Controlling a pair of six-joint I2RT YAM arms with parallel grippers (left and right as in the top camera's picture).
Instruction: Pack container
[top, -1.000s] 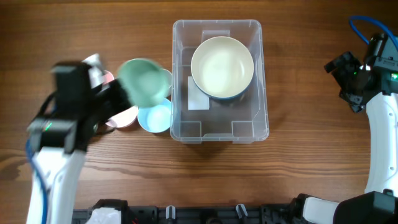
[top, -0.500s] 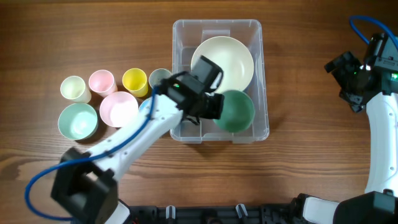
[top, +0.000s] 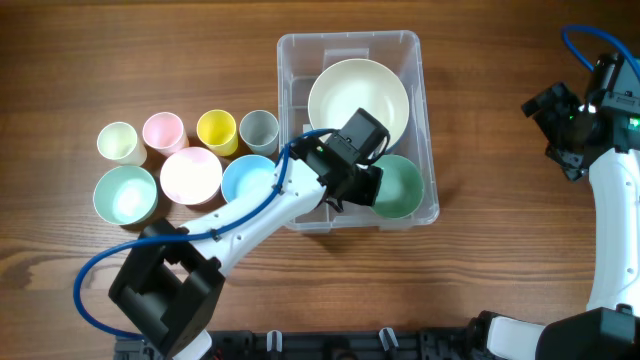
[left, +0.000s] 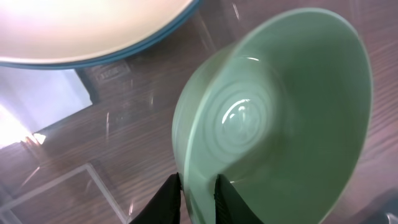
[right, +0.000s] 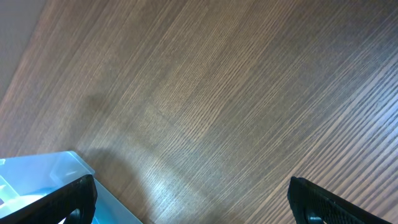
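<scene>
The clear rectangular container stands at the table's middle. A large cream bowl lies in its far half. My left gripper is opening at the rim of a green bowl, which is in the container's near right corner. In the left wrist view the fingers stand slightly apart on either side of the green bowl's wall, with the cream bowl above. My right gripper is open and empty above bare table at the far right; its fingertips frame wood and a corner of the container.
Left of the container stand several small bowls and cups: cream, pink, yellow and grey cups, and mint, pink and blue bowls.
My left arm carried the green bowl from the left of the table into the container, then shifted it right and turned it opening-up in the near right corner. The right arm stayed still.
</scene>
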